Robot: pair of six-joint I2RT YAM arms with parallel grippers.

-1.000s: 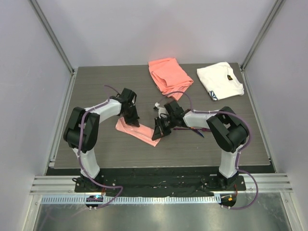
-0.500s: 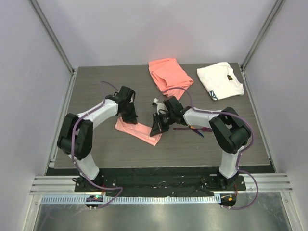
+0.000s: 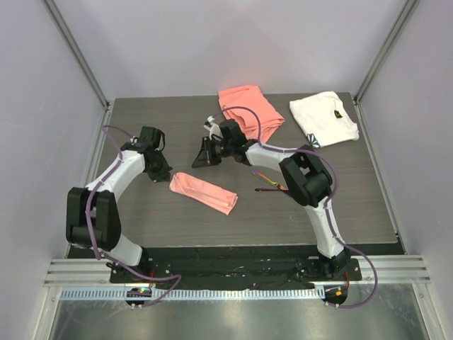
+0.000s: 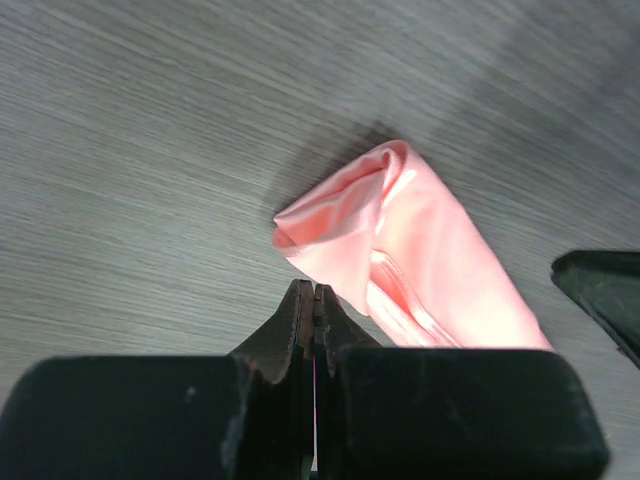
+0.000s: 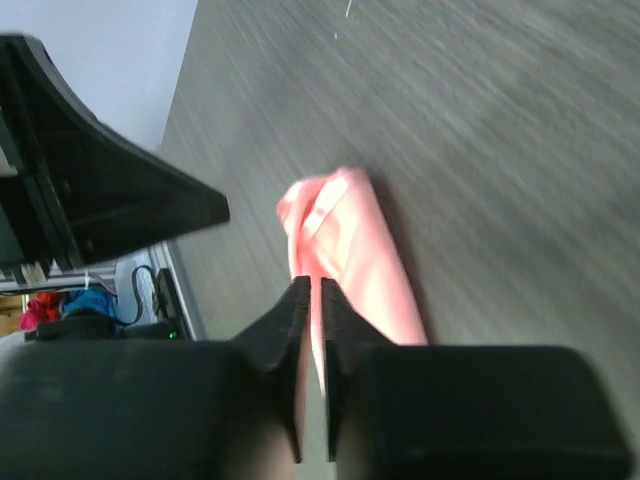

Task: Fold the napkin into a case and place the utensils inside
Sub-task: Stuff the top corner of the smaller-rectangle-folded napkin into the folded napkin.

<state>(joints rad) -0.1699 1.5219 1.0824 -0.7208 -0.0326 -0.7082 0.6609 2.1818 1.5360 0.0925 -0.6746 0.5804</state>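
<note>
The napkin [image 3: 203, 192] lies on the table as a narrow oblong pale-pink case, with neither gripper touching it. In the left wrist view its open end [image 4: 335, 215] faces me. My left gripper [image 3: 164, 175] [image 4: 314, 292] hangs just left of that end, shut and empty. My right gripper [image 3: 197, 162] [image 5: 310, 285] hovers behind the case [image 5: 350, 250] with a thin gap between its fingers and nothing in them. The dark iridescent utensils [image 3: 272, 185] lie on the table to the right of the case.
A thicker coral-orange cloth [image 3: 249, 110] and a white cloth with a dark mark [image 3: 323, 118] lie at the back of the table. Grey walls stand on the left, right and rear. The left arm's black body [image 5: 100, 190] shows in the right wrist view.
Both grippers have pulled off the napkin: the left moved left and back, the right swung toward the back. The folded napkin stays flat on the table.
</note>
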